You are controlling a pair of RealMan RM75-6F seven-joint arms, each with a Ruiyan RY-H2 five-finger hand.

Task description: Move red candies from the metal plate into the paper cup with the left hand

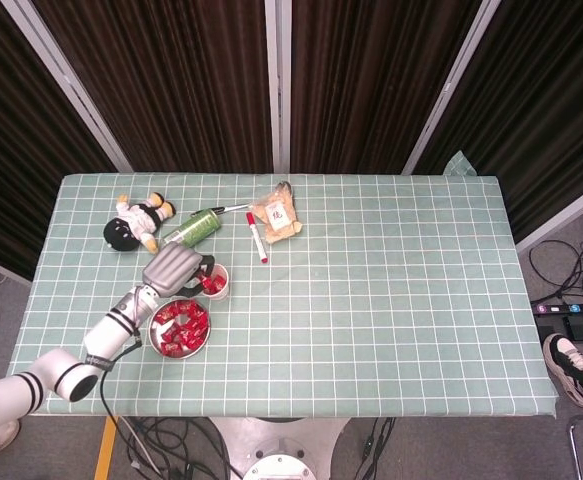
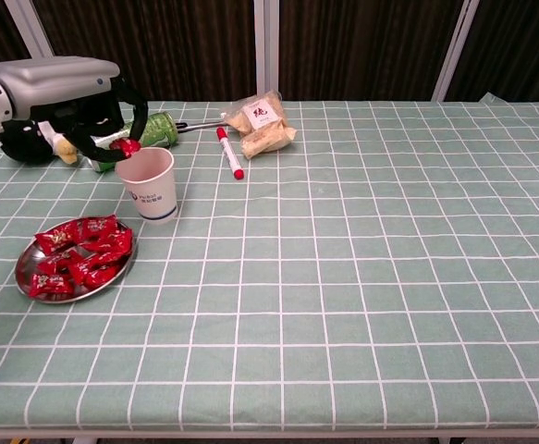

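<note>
Fingers (image 2: 126, 118) of the left hand (image 2: 75, 102) pinch a red candy (image 2: 127, 147) over the paper cup (image 2: 149, 183) rim.

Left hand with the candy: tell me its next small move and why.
Probably open the fingers to drop it. In the chest view the left hand pinches a red candy right at the rim of the paper cup, so a slight nudge over the mouth and a release should land it inside. More candies wait on the metal plate.
</note>
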